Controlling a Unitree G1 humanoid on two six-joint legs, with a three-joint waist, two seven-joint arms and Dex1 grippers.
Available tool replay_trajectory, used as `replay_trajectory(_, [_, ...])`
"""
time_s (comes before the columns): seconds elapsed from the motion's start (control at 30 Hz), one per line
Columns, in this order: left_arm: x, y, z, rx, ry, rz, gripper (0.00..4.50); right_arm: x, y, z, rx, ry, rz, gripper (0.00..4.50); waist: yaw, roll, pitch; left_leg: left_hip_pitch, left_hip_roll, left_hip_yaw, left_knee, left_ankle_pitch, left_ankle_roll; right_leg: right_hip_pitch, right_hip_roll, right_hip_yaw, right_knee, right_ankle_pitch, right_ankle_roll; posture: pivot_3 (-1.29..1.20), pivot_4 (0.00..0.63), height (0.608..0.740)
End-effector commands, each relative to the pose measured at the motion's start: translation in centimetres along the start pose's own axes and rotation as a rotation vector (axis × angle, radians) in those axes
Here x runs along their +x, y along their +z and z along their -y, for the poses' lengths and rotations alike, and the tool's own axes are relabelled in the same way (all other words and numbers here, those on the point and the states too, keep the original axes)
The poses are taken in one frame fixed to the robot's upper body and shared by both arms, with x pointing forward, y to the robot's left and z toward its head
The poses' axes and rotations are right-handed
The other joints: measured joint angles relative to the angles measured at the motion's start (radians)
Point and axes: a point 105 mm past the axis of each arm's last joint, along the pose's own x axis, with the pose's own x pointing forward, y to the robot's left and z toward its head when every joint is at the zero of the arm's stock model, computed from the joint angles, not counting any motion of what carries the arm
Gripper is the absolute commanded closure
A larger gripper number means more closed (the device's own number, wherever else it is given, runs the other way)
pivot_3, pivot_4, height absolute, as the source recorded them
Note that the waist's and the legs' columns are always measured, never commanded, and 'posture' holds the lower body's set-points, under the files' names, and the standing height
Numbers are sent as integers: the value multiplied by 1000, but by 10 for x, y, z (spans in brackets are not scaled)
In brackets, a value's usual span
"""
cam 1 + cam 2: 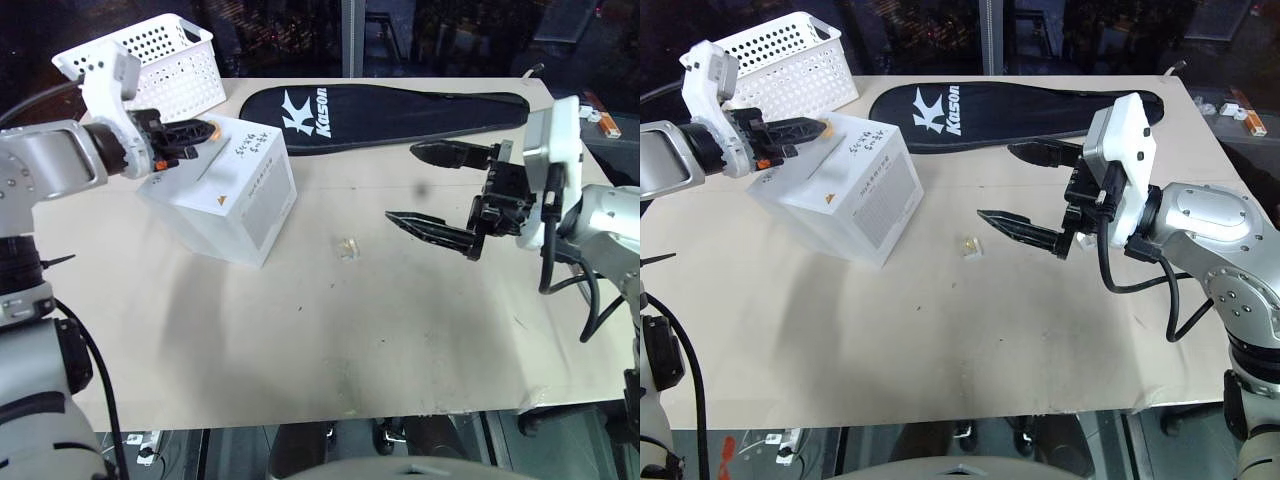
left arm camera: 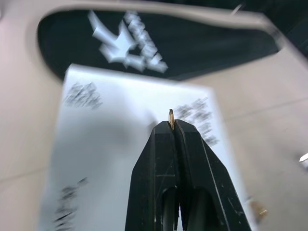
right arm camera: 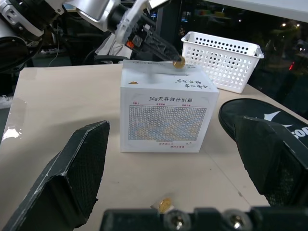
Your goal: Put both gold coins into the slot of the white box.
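Right gripper (image 1: 1012, 186) nearest, held level above the worktop (image 1: 940, 340), pointing toward the robot's left, jaws spread wide with nothing between them; one finger above the other in the head views. From the right wrist, both fingers (image 3: 67, 178) dark and broad at the frame edges, framing the box (image 3: 166, 115) between them.

On the worktop just ahead of the right gripper, one coin (image 1: 970, 246) lying flat, partly on or beside a small clear scrap; too small to tell which. Seen again low in the right wrist view, close to the gripper's base.

Farther left, white box standing tilted on the worktop, dotted grid side toward the centre, handwriting and a small gold triangle on the upper face. Slot visible as a thin line near the left fingertips in the head views, blurred in the left wrist view.

Left gripper (image 1: 200, 131) reaching over the box top, angled slightly downward and toward the robot's right, arm raised out to the side. Jaws pressed together, pinching the second coin (image 2: 171, 119) edge-on at the very tips, coin standing upright above the handwritten face. Whether the coin touches the box: cannot tell.

Beyond the box, white basket (image 1: 170, 60) at the worktop's far left corner. Black Kason bag (image 1: 390, 112) lying across the far edge, its right end in view beyond the right arm.
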Motion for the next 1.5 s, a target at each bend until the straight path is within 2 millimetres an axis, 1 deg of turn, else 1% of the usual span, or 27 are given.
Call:
replay_trajectory(0.03, [-9, 11, -2, 68, 12, -5, 4500, -4, 15, -3, -62, -20, 66, 40, 1, 0, 0, 0, 0, 0, 0, 0, 0, 0, 0, 0, 0, 0, 0, 0, 150, 738])
replay_trajectory(0.1, [-9, 10, -2, 70, 9, -19, 4500, -5, 16, -3, -58, -31, 80, 40, 0, 0, 0, 0, 0, 0, 0, 0, 0, 0, 0, 0, 0, 0, 0, 0, 150, 738])
replay_trajectory(0.2, [-10, 10, 4, 75, -21, -38, 4500, -6, 15, -4, -55, -35, 82, 40, 1, 0, 0, 0, 0, 0, 0, 0, 0, 0, 0, 0, 1, 0, 0, 0, 150, 738])
replay_trajectory(0.33, [-11, 5, -3, 116, 30, -68, 4500, -6, 14, -4, -52, -36, 77, 40, 0, 0, 0, 0, 0, 0, 0, 0, 0, 0, 0, 0, 1, 0, 0, 0, 150, 738])
replay_trajectory(0.57, [-11, 0, 3, 210, 56, -99, 4500, -5, 14, -4, -47, -25, 69, 40, 0, 0, 0, 0, 0, 0, 1, 0, 0, 0, 0, 0, 1, 0, 0, 0, 150, 738])
replay_trajectory(0.73, [-14, -7, 2, 217, 67, -122, 4500, -5, 16, -2, -35, -23, 88, 40, -1, 0, 0, 0, 0, 0, 1, 0, 0, 0, 0, 0, 1, 0, 0, 0, 150, 738])
replay_trajectory(0.83, [-15, -3, 2, 224, 76, -101, 3601, -6, 17, -1, -20, -23, 102, 0, 0, 0, 0, 1, 0, 0, 1, 0, 0, 0, 0, 0, 1, 0, 0, 0, 150, 738])
replay_trajectory(0.87, [-16, 2, 2, 232, 81, -72, 2971, -6, 17, -1, -11, -22, 105, 0, 0, 0, 0, 1, 0, 0, 1, 0, 0, 0, 0, 0, 2, 0, 0, 0, 150, 738])
replay_trajectory(0.93, [-22, 16, 6, 226, 67, 19, 2789, -5, 14, -3, 7, -18, 99, 0, 0, 0, 0, 1, 0, 0, 1, 0, 0, 0, 0, 0, 2, 0, 0, 0, 150, 738])
replay_trajectory(0.97, [-24, 20, 8, 223, 56, 54, 2789, -5, 13, -3, 14, -16, 95, 0, 0, 0, 0, 1, 0, 0, 2, 0, 0, 0, 0, 0, 2, 0, 0, 0, 150, 738])
replay_trajectory(1.0, [-35, 28, 29, 268, -73, 176, 2789, 2, -2, 1, 47, -42, 37, 0, -2, 0, 0, 0, 0, 0, 2, 0, 0, 0, 0, 0, 2, 0, 0, 0, 150, 738])
replay_trajectory(1.03, [-46, 32, 44, 309, -160, 261, 2789, 7, -13, 3, 68, -62, -8, 0, -8, 0, 0, 0, 0, 0, 2, 0, 0, 0, 0, 0, 2, 0, 0, 0, 150, 738])
replay_trajectory(1.07, [-57, 28, 54, 330, -222, 293, 2789, 12, -26, 8, 97, -97, -60, 0, -12, -1, 0, 2, 0, 1, 2, 0, 0, 0, -1, 3, 2, 0, 0, 0, 150, 738])
replay_trajectory(1.1, [-67, 22, 64, 339, -285, 305, 2789, 19, -41, 11, 120, -129, -114, 0, -21, -2, -1, 1, 0, 0, 2, 0, 0, 0, -1, 2, 2, 1, -2, 0, 150, 738])
replay_trajectory(1.17, [-85, 6, 83, 283, -450, 298, 2789, 29, -69, 13, 186, -170, -194, 0, -29, -2, -1, 1, 0, 0, 2, 0, 0, 0, -2, 2, 3, 2, -4, 0, 150, 738])
replay_trajectory(1.2, [-92, -5, 90, 252, -520, 267, 2789, 34, -78, 11, 207, -169, -218, 0, -28, -2, -1, 2, 0, 1, 2, 0, 0, 0, -2, 2, 3, 2, -3, 0, 150, 738])
replay_trajectory(1.27, [-101, -19, 100, 213, -602, 216, 2789, 38, -88, 8, 237, -161, -237, 0, -27, -1, 0, 2, 0, 0, 2, 0, 0, 0, -1, 2, 4, 0, -1, 0, 150, 738])
replay_trajectory(1.3, [-105, -28, 104, 198, -620, 187, 2789, 44, -94, 6, 264, -157, -245, 0, -25, -1, 0, 3, 0, 0, 2, 0, 0, 0, -2, 2, 5, 0, 0, 0, 150, 738])
replay_trajectory(1.33, [-106, -41, 105, 219, -596, 152, 2265, 51, -101, 2, 274, -150, -258, 525, -25, -1, 0, 2, 0, 0, 3, 0, 0, 0, -1, 2, 5, 0, 0, 0, 150, 738])
replay_trajectory(1.37, [-107, -54, 107, 233, -578, 115, 2042, 57, -108, -2, 278, -144, -277, 765, -30, -1, -1, 3, 0, 0, 4, 0, 0, 0, -1, 1, 6, 0, 0, 0, 150, 738])
replay_trajectory(1.4, [-109, -65, 110, 233, -578, 81, 1567, 62, -115, -4, 277, -143, -298, 1262, -28, 0, 0, 4, 0, 0, 4, 0, 0, 1, -2, 2, 6, 0, 0, 0, 150, 738])
replay_trajectory(1.47, [-112, -78, 114, 230, -587, 50, 1567, 66, -123, -5, 273, -148, -326, 1262, -28, -1, 0, 3, 0, 0, 5, 0, 0, 1, -2, 2, 6, 0, 0, 0, 150, 738])
replay_trajectory(1.5, [-111, -88, 115, 254, -565, 37, 1567, 71, -128, -9, 290, -134, -335, 1262, -26, 0, 0, 3, 0, 0, 5, 0, 0, 1, -2, 2, 6, 0, 0, 0, 150, 738])
